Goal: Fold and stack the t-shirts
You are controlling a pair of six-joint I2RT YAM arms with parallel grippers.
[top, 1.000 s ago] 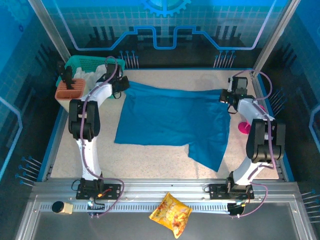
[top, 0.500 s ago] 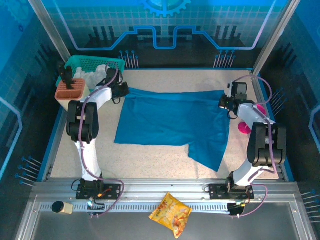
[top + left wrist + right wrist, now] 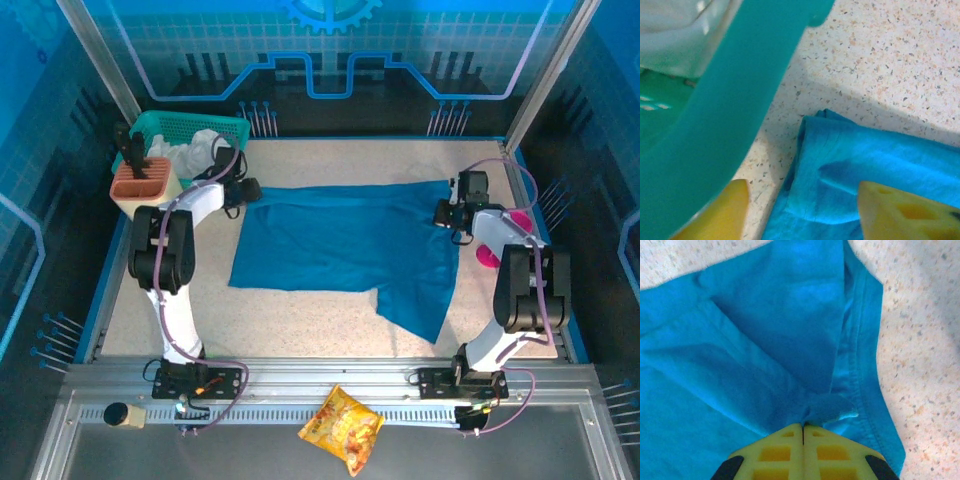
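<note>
A plain teal-blue t-shirt (image 3: 345,250) lies spread across the middle of the table, one part trailing toward the front right. My left gripper (image 3: 248,190) is at the shirt's far left corner. In the left wrist view that gripper (image 3: 805,215) is open, and the rumpled corner of the t-shirt (image 3: 850,170) lies on the table between its yellow fingers (image 3: 905,210). My right gripper (image 3: 443,213) is at the far right corner. In the right wrist view it (image 3: 803,426) is shut on a pinched fold of the t-shirt (image 3: 775,340), next to the hem.
A green basket (image 3: 190,135) holding white cloth stands at the back left, close to my left gripper, and its wall (image 3: 740,75) looms beside the fingers. An orange holder (image 3: 140,180) sits beside it. A pink cup (image 3: 489,256) is behind the right arm. A snack bag (image 3: 342,428) lies on the front rail.
The shirt's far edge has come toward the front and now lies straighter. The far left corner has dropped to the table. My right gripper moved nearer with its corner.
</note>
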